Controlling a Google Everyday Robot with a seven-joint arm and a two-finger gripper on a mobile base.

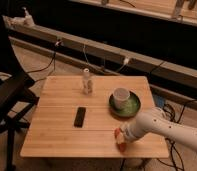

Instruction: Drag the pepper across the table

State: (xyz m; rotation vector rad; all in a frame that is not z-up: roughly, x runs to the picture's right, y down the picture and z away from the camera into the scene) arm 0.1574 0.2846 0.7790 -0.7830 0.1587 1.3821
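Table (57, 135) w/ phone (80, 116), bottle (86, 81), plate (134, 106), pepper (121, 142), gripper (124, 135).

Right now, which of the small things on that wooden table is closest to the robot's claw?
The small red-orange pepper, at the gripper by the table's near edge. The black phone, whitish bottle and cup on the green plate sit farther off.

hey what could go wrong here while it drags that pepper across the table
The pepper lies close to the near edge of the table, so a stray pull could tip it off. The gripper is right at it; a drag toward the far side risks bumping the green plate holding the cup.
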